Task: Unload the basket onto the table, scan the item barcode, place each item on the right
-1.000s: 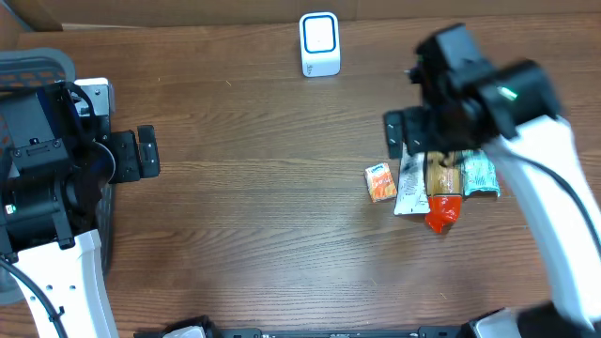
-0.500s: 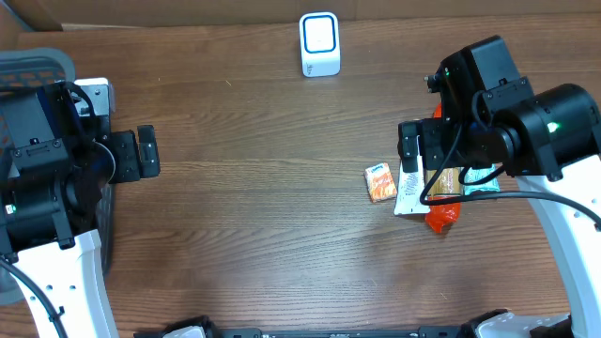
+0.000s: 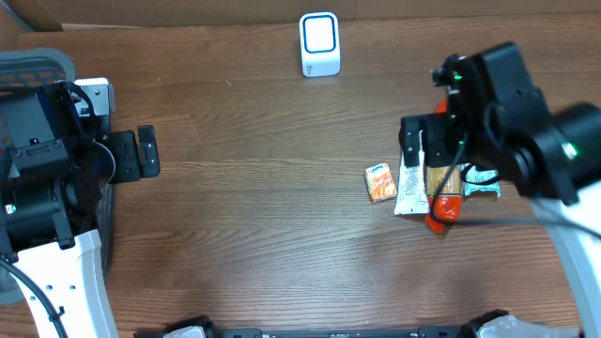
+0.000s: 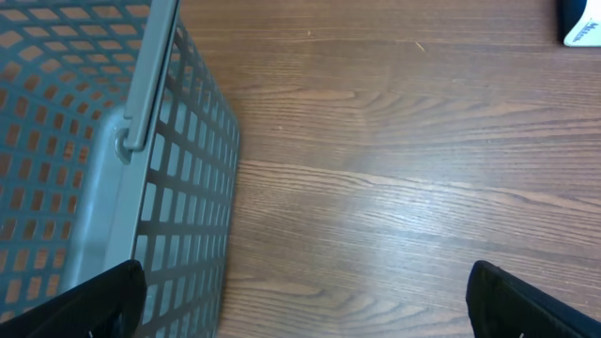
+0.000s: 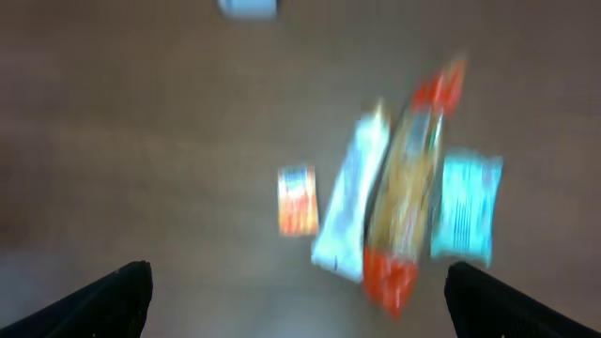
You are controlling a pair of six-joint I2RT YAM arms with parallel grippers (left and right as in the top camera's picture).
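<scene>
Wood table [image 3: 244, 225] w/ white scanner [image 3: 319, 43] at far edge, centre. Four snack pkts in a tight row, well apart from scanner, off toward robot's right and nearer the robot side. Small orange pkt [image 3: 379, 182] closest to scanner, then white wrapper [image 3: 409, 197], long orange-red pkt [image 3: 443, 210], teal pkt [image 3: 484, 188] farthest. All flat on the wood, none lifted. Barcodes unreadable, right wrist view blurred.

Right gripper [image 5: 300, 302] over the row, fingers spread wide, nothing btw them, no visible contact w/ any pkt. In overhead, arm body covering part of long pkt + teal pkt. Left gripper [image 4: 305, 305] far from scanner on the opposite side, also spread wide and empty, beside grey mesh basket [image 4: 113, 169].

Progress, as a judgement: very early. Nothing grasped, nothing at scanner, no scan done. Target pkt unclear; prob. white wrapper or long pkt given hover spot, but cannot say. Left to do: drop onto one pkt, close on it, lift, carry across to scanner, turn barcode face to scanner window, hold for read. Poss. snag: pkts touching each other, risk of pinching two at once.
</scene>
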